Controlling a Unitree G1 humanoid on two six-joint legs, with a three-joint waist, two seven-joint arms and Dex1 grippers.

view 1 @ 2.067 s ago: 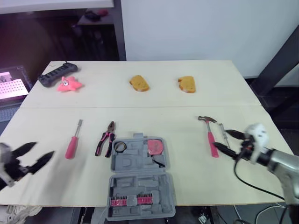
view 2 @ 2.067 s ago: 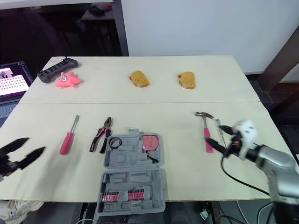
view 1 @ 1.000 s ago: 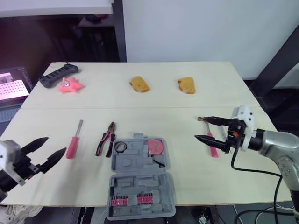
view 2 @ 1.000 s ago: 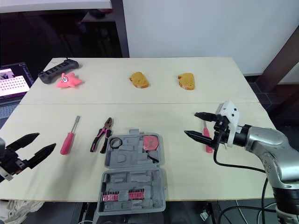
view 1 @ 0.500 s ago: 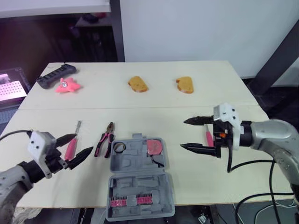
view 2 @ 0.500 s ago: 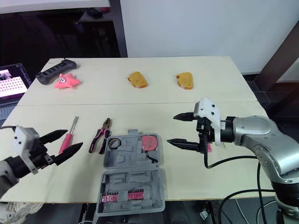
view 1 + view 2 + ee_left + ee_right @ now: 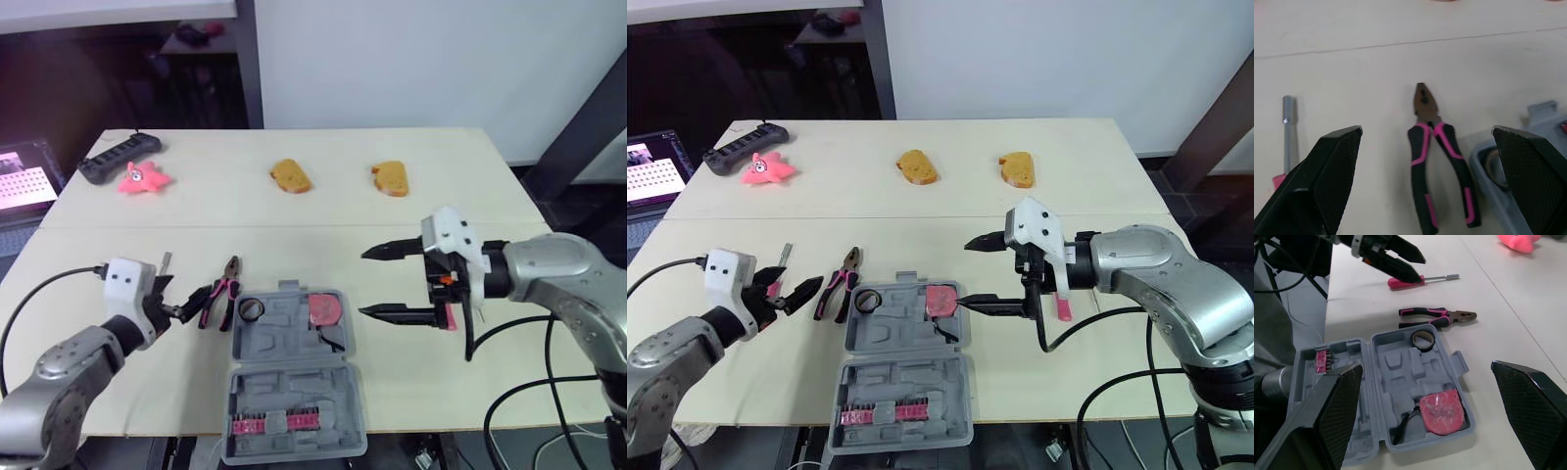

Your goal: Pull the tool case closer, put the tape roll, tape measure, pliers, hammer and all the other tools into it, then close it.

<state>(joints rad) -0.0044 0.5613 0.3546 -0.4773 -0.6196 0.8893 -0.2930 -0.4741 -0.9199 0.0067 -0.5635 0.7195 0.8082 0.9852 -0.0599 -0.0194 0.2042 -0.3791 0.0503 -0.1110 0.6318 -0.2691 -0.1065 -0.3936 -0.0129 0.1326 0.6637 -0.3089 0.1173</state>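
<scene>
Both grippers gape empty: the right gripper hovers by the open case on the desk, while the left gripper, just beside the pliers left of the case, should straddle them squarely before clenching.

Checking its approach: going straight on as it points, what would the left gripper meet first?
Most likely the pliers, centred ahead of the left gripper between its open fingers; depth is unclear.
</scene>
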